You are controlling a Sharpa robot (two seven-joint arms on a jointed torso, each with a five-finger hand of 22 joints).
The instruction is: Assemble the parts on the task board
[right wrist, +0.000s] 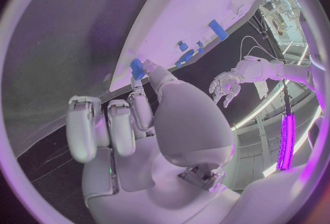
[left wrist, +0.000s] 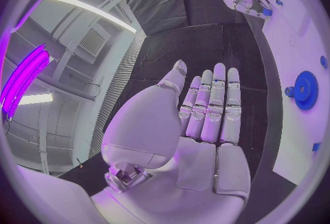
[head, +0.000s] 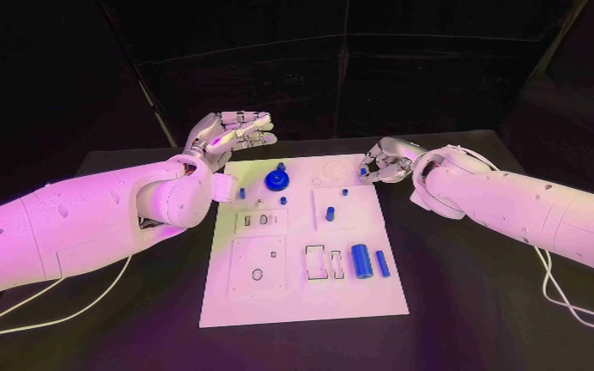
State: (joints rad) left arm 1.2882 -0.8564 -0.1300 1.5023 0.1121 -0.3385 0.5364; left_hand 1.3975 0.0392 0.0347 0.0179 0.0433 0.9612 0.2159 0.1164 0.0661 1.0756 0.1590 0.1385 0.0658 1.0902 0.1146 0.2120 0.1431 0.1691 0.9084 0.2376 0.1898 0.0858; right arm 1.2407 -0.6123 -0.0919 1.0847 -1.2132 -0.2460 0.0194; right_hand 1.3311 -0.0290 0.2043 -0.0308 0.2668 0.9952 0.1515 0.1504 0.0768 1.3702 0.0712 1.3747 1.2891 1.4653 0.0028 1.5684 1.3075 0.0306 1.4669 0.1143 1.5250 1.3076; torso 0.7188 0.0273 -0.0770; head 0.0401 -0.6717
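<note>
The white task board (head: 303,255) lies in the middle of the black worktop (head: 470,285) and serves as the landmark here. Near its far edge stands a blue gear (head: 277,180), with small blue pegs (head: 330,212) scattered just nearer than it, and two blue cylinders (head: 363,261) lie side by side close to the board's near right corner. The left hand (head: 230,136) hovers beyond the board's far left corner, over the worktop, palm bare and fingers (left wrist: 214,104) stretched out straight with nothing in them. The right hand (head: 384,165) sits at the board's far right corner, pinching a small blue part (right wrist: 137,68) between thumb and fingertip right at the board's edge, its other fingers curled in.
</note>
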